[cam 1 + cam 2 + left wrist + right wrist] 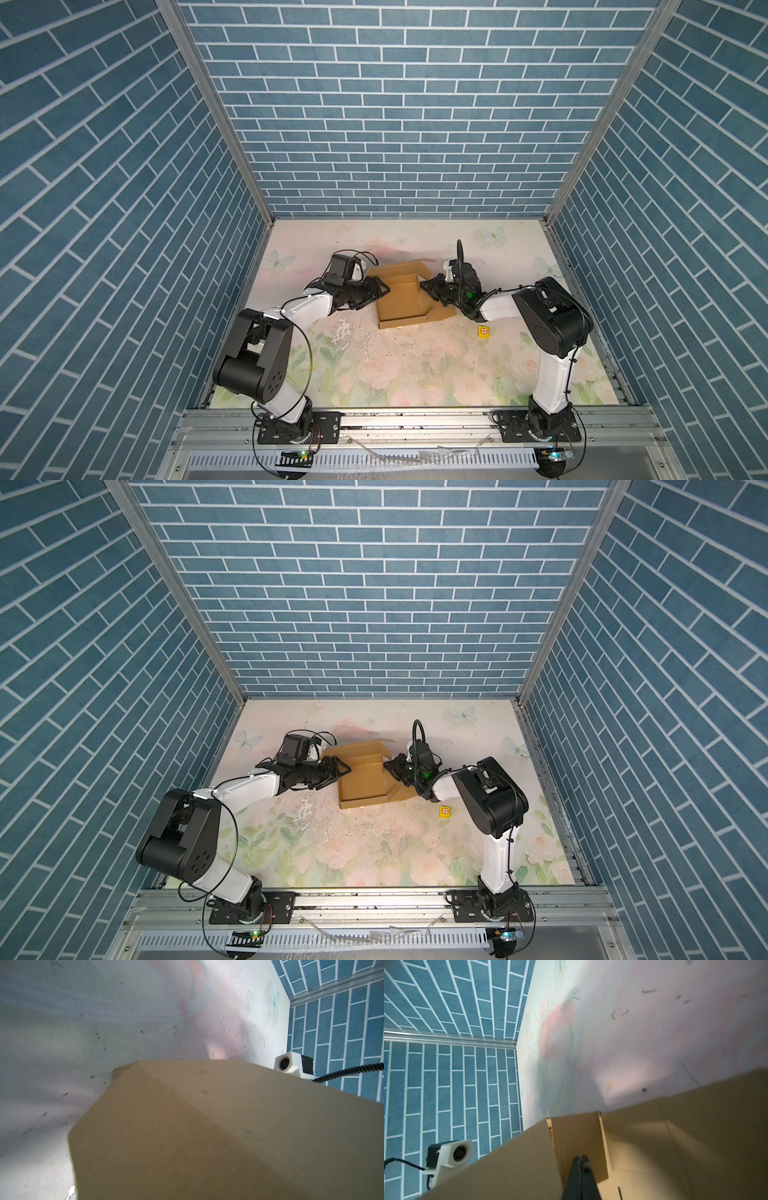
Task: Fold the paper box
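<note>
Bimanual folding of a partly erected mailer, read from left to right. Left gripper [383,291]: jaws parted and apparently released, set against the raised left wall of the paper box [402,305]; the left wrist view had the jaws hidden by cardboard, so any contact could not be confirmed. Paper box: resting on the counter [415,365] toward its far middle, between the two arms, with its walls up and its flaps still loose. Right gripper [424,286]: jaws clenched on nothing, tips pressed against a narrow inner flap, as seen from the right wrist. Yellow cube [483,331]: on the counter, well apart from the box. Probable hazards: the unheld left wall could spring outward; a one-sided push from the right could slide the light box or crease the flap off its score.
</note>
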